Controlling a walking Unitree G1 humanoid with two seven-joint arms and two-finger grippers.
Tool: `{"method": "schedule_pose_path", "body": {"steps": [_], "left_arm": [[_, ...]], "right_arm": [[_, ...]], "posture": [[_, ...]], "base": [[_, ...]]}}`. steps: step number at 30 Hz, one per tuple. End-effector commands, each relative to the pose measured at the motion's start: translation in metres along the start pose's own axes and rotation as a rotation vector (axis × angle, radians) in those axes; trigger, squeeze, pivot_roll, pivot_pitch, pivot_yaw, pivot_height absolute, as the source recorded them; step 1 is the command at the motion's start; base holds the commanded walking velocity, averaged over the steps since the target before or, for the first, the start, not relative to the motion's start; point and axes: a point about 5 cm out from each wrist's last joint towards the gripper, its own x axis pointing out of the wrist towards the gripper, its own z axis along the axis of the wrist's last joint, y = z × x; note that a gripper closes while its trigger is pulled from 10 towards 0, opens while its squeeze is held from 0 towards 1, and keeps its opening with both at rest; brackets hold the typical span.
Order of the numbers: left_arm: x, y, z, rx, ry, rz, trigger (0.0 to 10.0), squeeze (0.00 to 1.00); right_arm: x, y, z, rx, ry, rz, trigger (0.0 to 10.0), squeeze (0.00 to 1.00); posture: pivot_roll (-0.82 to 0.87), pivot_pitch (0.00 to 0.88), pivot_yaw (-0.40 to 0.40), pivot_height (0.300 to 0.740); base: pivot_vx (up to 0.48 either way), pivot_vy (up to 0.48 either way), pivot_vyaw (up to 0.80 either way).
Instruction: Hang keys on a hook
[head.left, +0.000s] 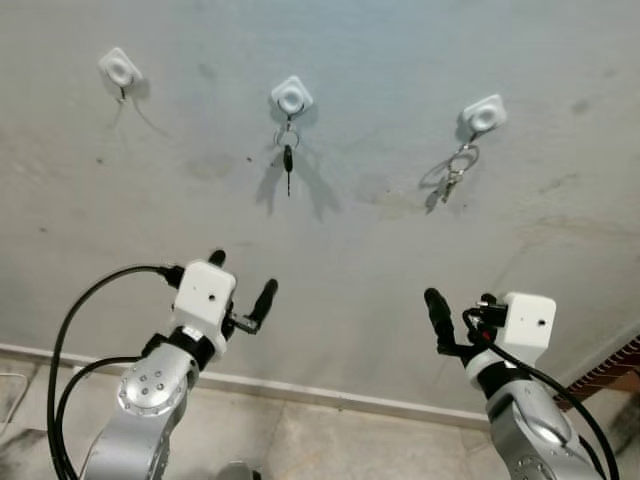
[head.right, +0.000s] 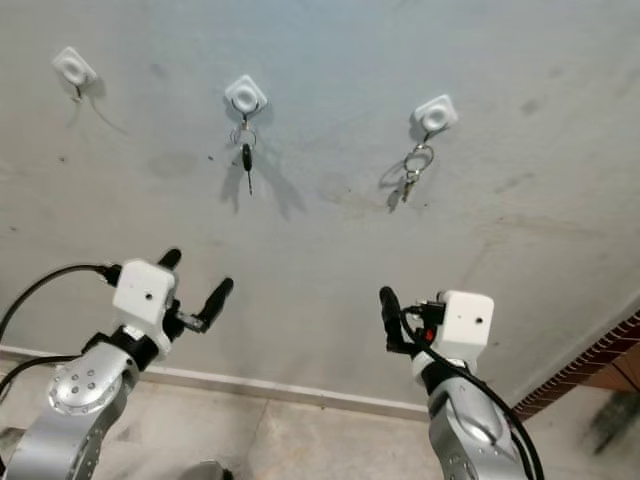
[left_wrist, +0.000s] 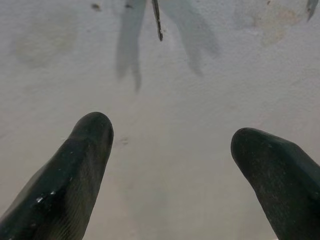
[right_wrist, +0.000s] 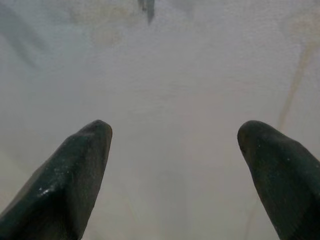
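Three white hooks sit in a row on the grey wall. The left hook (head.left: 120, 68) carries no keys. A single black key (head.left: 288, 160) hangs on a ring from the middle hook (head.left: 291, 96). A silver bunch of keys (head.left: 455, 172) hangs from the right hook (head.left: 484, 115). My left gripper (head.left: 241, 278) is raised below the middle hook, open and holding nothing, well short of the wall. In the left wrist view the black key's tip (left_wrist: 157, 20) hangs above the fingers. Below the right hook, my right gripper (right_wrist: 175, 131) is also open and holds nothing.
A pale baseboard (head.left: 300, 390) runs along the foot of the wall above a tiled floor (head.left: 320, 440). A brick edge (head.left: 610, 370) shows at the far right. Black cables (head.left: 70, 330) loop beside my left arm.
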Motion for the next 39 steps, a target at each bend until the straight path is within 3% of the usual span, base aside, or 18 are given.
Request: {"method": "schedule_pose_path", "body": {"steps": [1,39], "left_arm": [[-0.0007,0.0001,-0.0012,-0.006,0.008,0.0,10.0,0.0],[0.0013,-0.0039,-0.0022,-0.012,0.005,-0.02,10.0,0.0]], "right_arm": [[0.0,0.0015,0.0025,-0.001,-0.009,0.005,10.0,0.0],[0.0055,0.0031,0.0052,0.003,-0.012,0.018,10.0,0.0]], "posture": [[0.14,0.038,-0.073,0.74],[0.14,0.032,-0.078,0.74]], "base": [[-0.266,0.0,0.0],[-0.266,0.0,0.0]]}}
